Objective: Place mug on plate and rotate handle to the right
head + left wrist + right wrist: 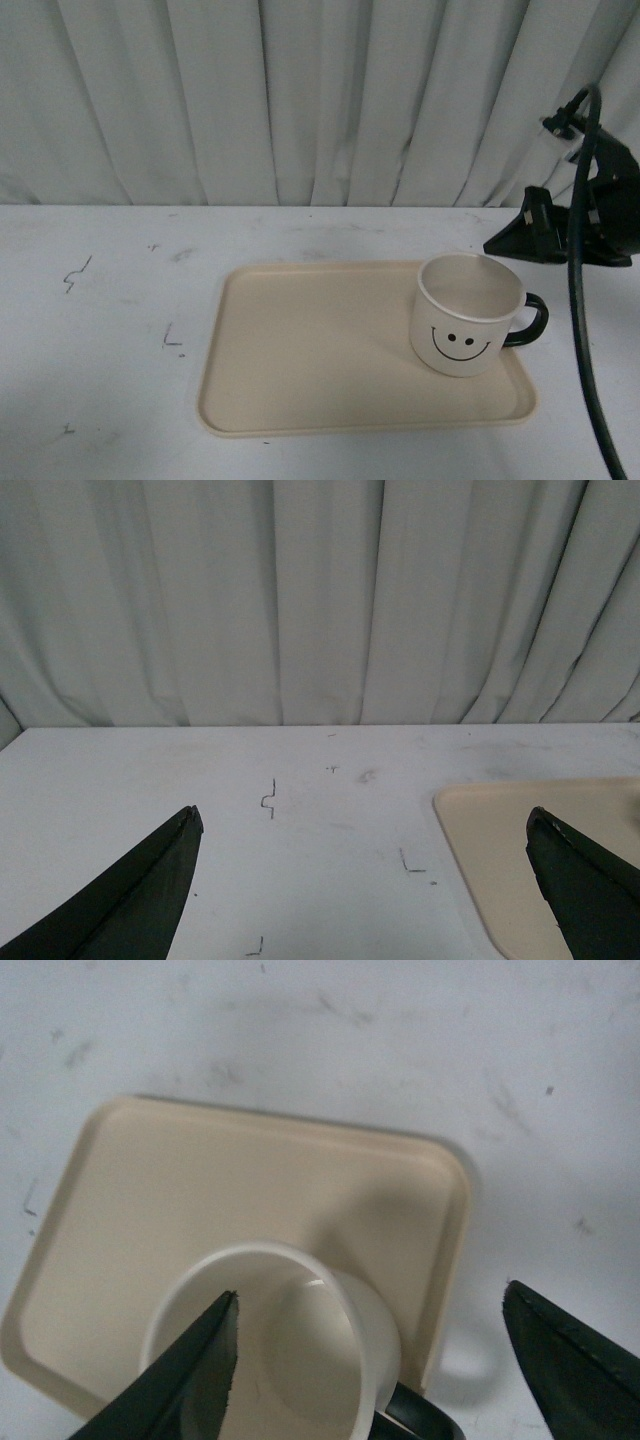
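Observation:
The cream mug with a black smiley face stands upright on the right end of the beige plate. Its black handle points right, past the plate's right rim. My right gripper hangs open above and behind the mug, apart from it. In the right wrist view the mug and its handle sit below the open right gripper, on the plate. In the left wrist view the left gripper is open over bare table, with the plate's corner beside one finger.
A white table with small pen marks carries the plate. A pale curtain closes off the back. A black cable hangs down along the right edge in the front view.

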Robot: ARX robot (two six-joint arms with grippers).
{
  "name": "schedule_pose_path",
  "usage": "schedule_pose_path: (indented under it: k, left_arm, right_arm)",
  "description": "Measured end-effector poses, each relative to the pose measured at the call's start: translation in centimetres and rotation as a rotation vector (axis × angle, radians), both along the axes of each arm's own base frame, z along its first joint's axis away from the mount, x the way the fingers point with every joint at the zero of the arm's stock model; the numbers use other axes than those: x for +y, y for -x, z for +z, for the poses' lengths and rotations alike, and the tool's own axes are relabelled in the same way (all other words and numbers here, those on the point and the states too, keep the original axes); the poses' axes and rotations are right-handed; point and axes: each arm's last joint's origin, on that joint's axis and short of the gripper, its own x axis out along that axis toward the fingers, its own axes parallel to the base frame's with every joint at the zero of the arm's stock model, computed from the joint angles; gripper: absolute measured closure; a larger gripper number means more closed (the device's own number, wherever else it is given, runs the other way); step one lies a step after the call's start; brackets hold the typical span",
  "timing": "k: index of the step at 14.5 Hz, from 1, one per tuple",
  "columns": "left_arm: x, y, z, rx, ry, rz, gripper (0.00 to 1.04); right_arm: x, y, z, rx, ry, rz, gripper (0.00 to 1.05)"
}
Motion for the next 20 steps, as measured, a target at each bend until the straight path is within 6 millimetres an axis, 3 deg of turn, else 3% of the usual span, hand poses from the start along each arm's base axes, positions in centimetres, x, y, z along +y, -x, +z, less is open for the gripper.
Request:
schedule_pose_path:
  k: [2, 4, 5, 6, 8, 9, 12, 14, 20]
  left_arm:
    - [0.0, 0.0, 0.0, 0.0, 0.0, 0.0, 0.07]
    - [0.0, 0.0, 0.0, 0.0, 0.0, 0.0, 0.07]
    - [0.0, 0.0, 0.0, 0.0, 0.0, 0.0, 0.07]
    - [0.0, 0.0, 0.0, -0.001, 0.0, 0.0, 0.07]
    - [0.0, 0.0, 0.0, 0.0, 0.0, 0.0, 0.07]
    - [0.0, 0.0, 0.0, 0.0, 0.0, 0.0, 0.07]
    - [0.0, 0.0, 0.0, 0.0, 0.0, 0.0, 0.07]
    - [0.0, 0.0, 0.0, 0.0, 0.0, 0.0, 0.07]
    - [0.0, 0.0, 0.0, 0.0, 0.0, 0.0, 0.07]
  right_arm:
    - [0.0, 0.7, 4.2, -0.15, -0.013, -0.028, 0.07]
    - [-0.4, 2.2, 8.2, -0.289, -0.025, -0.067, 0.07]
    - [-0.4, 2.8, 9.8, -0.497, 0.029, -0.153, 0.12]
    - [-0.5, 4.9, 10.3, -0.655, 0.101, -0.307, 0.23]
    - [-0.7, 10.0, 10.1, -0.773, 0.151, -0.46, 0.41]
    - [-0.8, 15.2, 10.4, -0.807, 0.157, -0.496, 0.63]
    - [-0.8, 19.3, 8.2, -0.82, 0.154, -0.498, 0.99]
    - [-0.8, 21.0, 6.7, -0.802, 0.157, -0.497, 1.03]
    - [-0.8, 24.6, 4.7, -0.811, 0.154, -0.499, 1.03]
